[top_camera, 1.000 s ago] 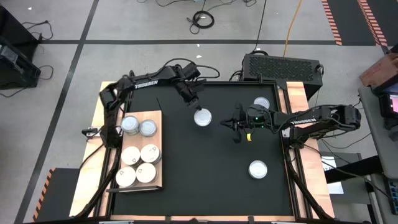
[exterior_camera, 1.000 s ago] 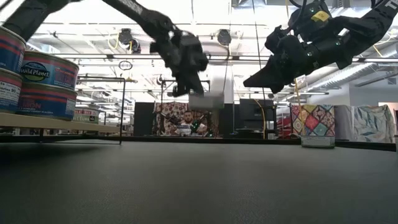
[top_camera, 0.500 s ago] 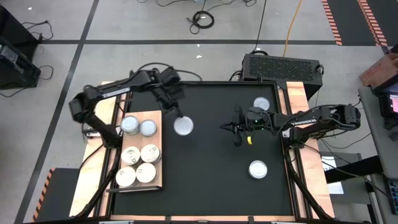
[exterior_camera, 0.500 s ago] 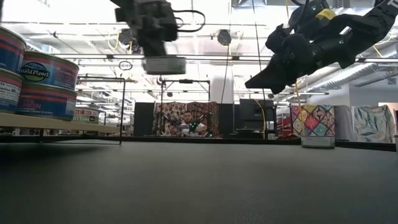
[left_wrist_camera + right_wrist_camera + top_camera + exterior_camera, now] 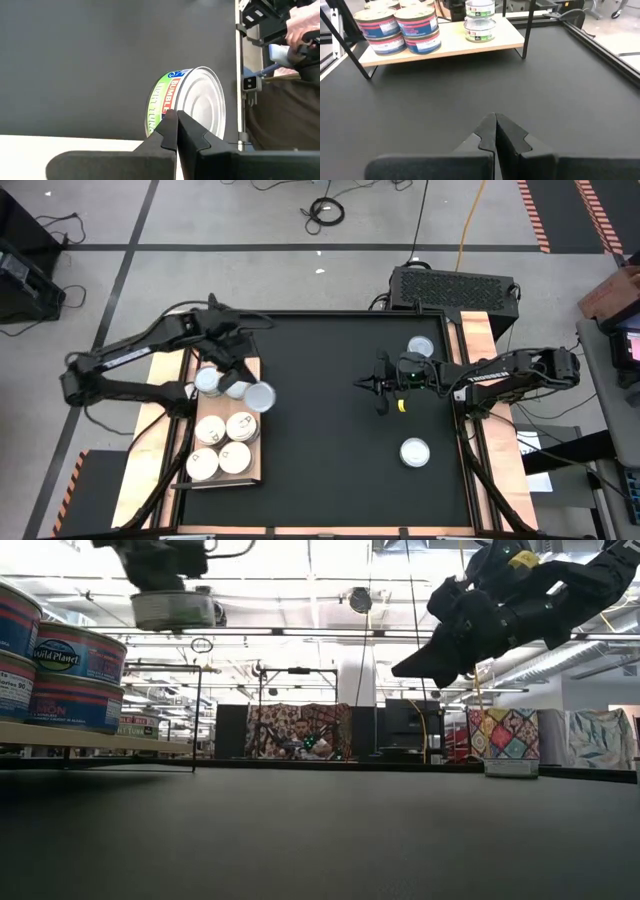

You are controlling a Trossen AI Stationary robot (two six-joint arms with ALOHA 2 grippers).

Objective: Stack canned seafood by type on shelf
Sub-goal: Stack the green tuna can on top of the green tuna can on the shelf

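At the left of the high view, the left gripper (image 5: 249,388) holds a silver-topped can (image 5: 260,397) in the air just off the right edge of the shelf (image 5: 252,462), its fingers (image 5: 170,131) clenched on the can's rim. The left wrist view shows this can (image 5: 187,102) with a green-and-white label and a plain metal top, hanging over the black mat (image 5: 100,60). In the low view the same can (image 5: 172,608) hangs high at the upper left, well above the mat.

On the shelf, two silver-topped cans (image 5: 208,380) sit at the upper end, close beside the held one, and four cream-topped cans (image 5: 228,443) fill the lower part in two pairs. The right wrist view shows the red-and-blue labelled cans (image 5: 400,29) stacked two high, with a green-labelled stack (image 5: 480,21) towards the shelf's other end.

Right of centre in the high view, the right gripper (image 5: 360,384) hovers over the mat with its fingers (image 5: 495,131) pressed together on nothing; the low view shows it raised at the upper right (image 5: 400,670). Two more cans lie on the bench: one (image 5: 421,346) at the mat's upper right beside the right arm, another (image 5: 414,451) at the lower right, well apart from the shelf
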